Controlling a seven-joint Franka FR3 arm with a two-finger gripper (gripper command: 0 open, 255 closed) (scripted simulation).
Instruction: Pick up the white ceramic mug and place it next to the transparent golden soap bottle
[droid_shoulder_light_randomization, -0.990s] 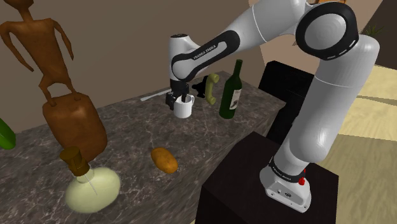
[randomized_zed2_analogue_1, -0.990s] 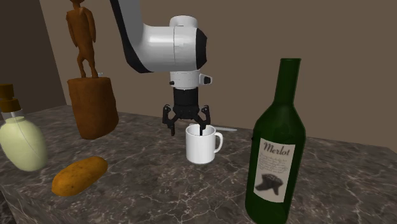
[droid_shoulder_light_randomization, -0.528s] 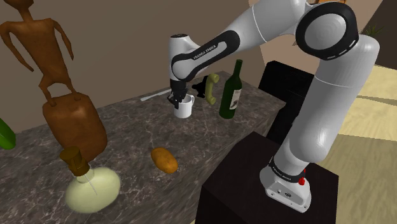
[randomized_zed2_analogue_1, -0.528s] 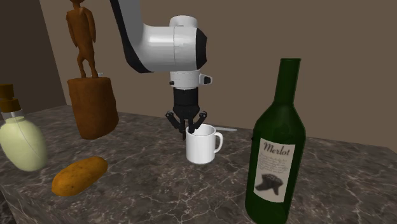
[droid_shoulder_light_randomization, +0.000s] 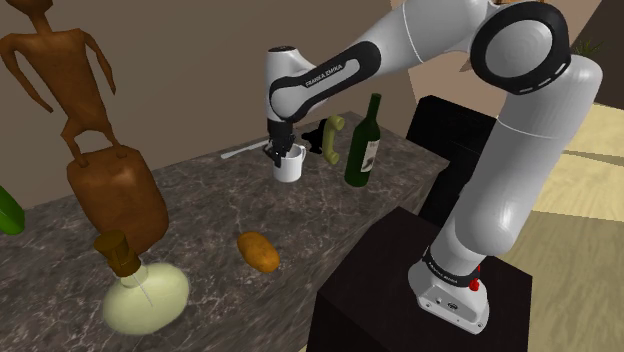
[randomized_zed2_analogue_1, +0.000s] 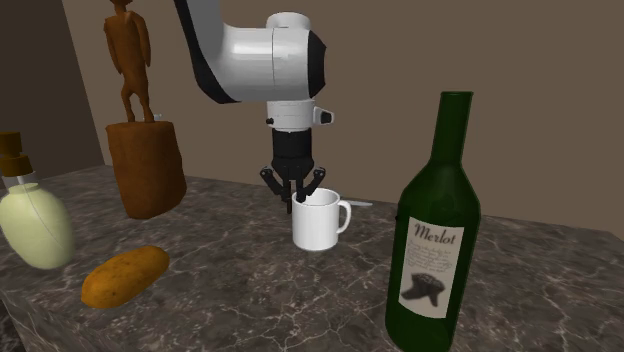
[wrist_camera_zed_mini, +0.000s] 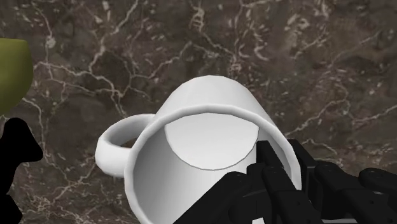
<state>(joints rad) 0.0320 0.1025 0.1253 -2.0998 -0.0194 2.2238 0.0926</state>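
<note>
Gripper (randomized_zed2_analogue_1: 296, 203): I see its two black fingers clenched on the rim of the white mug (randomized_zed2_analogue_1: 318, 222), one finger inside the wall and one outside. The grasp is on the side opposite the handle, which points toward the second exterior view's right.

In the wrist view the gripper (wrist_camera_zed_mini: 275, 167) pinches the mug (wrist_camera_zed_mini: 191, 121) wall, and the mug is upright in the fingers, its open mouth and pale inner floor facing the camera. Its base is just off the counter.

Counter (droid_shoulder_light_randomization: 200, 215): dark marble with white veins. In the shoulder view the gripper (droid_shoulder_light_randomization: 281, 152) and mug (droid_shoulder_light_randomization: 289, 168) are near the far edge.

- Just beside the mug, toward the shoulder view's right, is a green telephone handset (droid_shoulder_light_randomization: 331, 137), then a green wine bottle (droid_shoulder_light_randomization: 363, 142) labelled "Merlot".
- The soap bottle (droid_shoulder_light_randomization: 145, 295), pale yellow-green with a brown pump, stands well apart from the mug at the shoulder view's lower left.
- Between the soap bottle and the mug lies a brown potato (droid_shoulder_light_randomization: 258, 251).
- A brown carved figure (droid_shoulder_light_randomization: 85, 120) stands behind the soap bottle.
</note>
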